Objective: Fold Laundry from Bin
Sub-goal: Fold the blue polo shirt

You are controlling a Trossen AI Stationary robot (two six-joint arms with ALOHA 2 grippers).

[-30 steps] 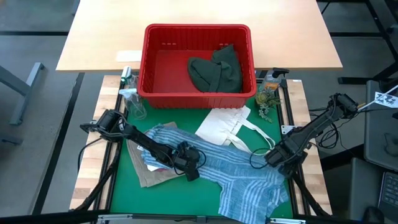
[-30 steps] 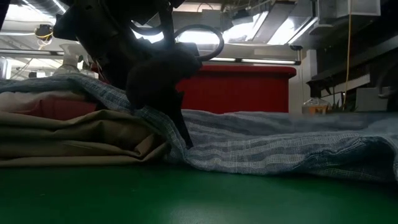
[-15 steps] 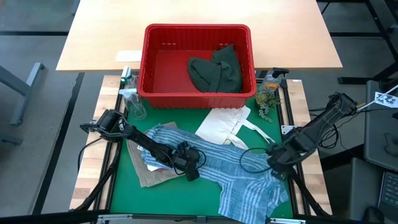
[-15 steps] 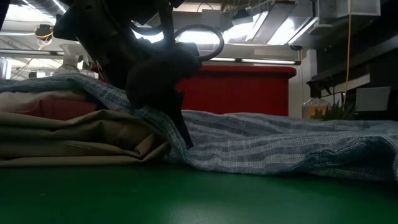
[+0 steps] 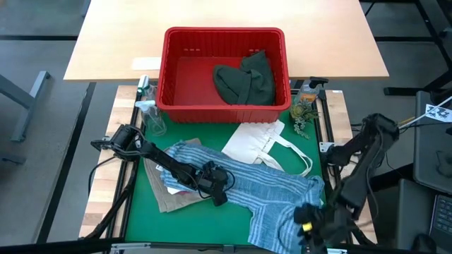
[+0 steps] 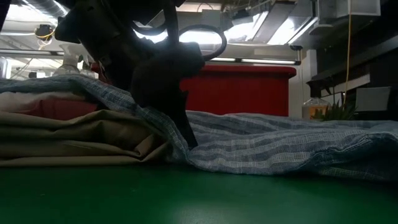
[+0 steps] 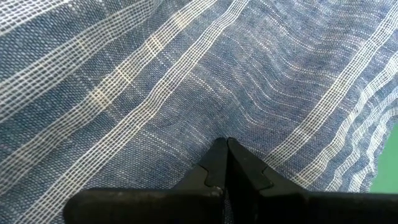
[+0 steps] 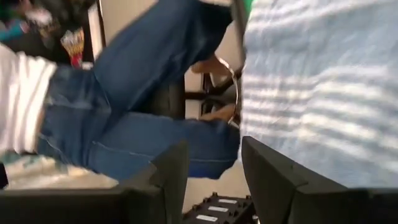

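Observation:
The blue-white striped shirt (image 5: 275,194) lies spread across the green mat, its left part draped over a tan garment (image 6: 74,140) and a small maroon cloth (image 6: 56,107). My left gripper (image 5: 217,192) is shut, with its tips down on the shirt's middle. My right gripper (image 5: 311,224) hovers open above the shirt's near right corner, with nothing between its fingers (image 8: 168,168). A dark green garment (image 5: 246,79) lies inside the red bin (image 5: 224,32) at the far side. My left gripper presses its shut fingertips (image 7: 227,149) down on the shirt's middle (image 7: 224,124), slanting down from the table's left. Ripples in the cloth run toward the tips. Whether any cloth is caught between them, I cannot tell. The shirt stays on the mat and the pile.
A flat white tote bag (image 5: 258,144) lies between the bin and the shirt. A spray bottle (image 5: 150,116) stands at the bin's left corner and a small plant (image 5: 304,113) at its right. A person in jeans (image 8: 143,106) sits beyond the near edge.
My right gripper has left the shirt's right side, gone toward the table's near edge, risen and turned about. The shirt's right part has sunk a little lower on the mat.

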